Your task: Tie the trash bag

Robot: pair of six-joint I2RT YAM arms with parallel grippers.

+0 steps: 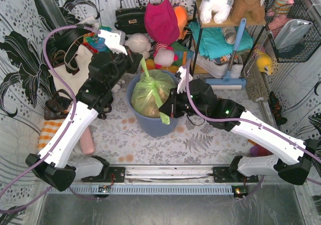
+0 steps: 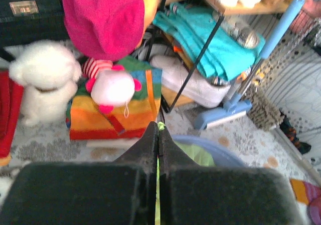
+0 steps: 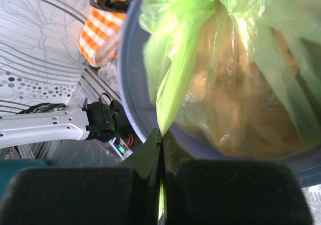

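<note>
The trash bag (image 1: pixel 153 92) sits in the blue-grey bin (image 1: pixel 150 129), left gripper (image 2: pixel 158 135) and right gripper (image 3: pixel 161 137) each clamped on one green tail; advise pulling both tails apart evenly and slowly to seat the knot without tearing the film.

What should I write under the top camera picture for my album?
Both robot arms' jaws pinch a tail of the green trash bag sitting in the blue bin.

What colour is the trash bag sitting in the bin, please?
Light green trash bag, translucent; clearest in the right wrist view.
</note>
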